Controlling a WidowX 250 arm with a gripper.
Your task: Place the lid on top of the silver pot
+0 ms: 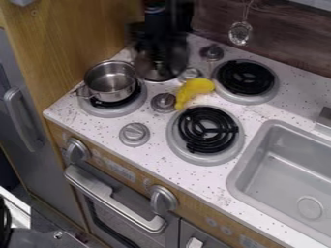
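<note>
Lid [169,66], seemingly the shiny disc at the silver pot's [116,89] two o'clock, under the claw [156,52], whose grip cannot be told; likely light, stiff, slippery, best pinched by any top knob.

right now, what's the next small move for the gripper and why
Probably make sure of the grip on the lid before shifting it toward the pot. The gripper is right at the lid, just beside the pot, whose top is open, but I can't tell whether it has hold.
</note>
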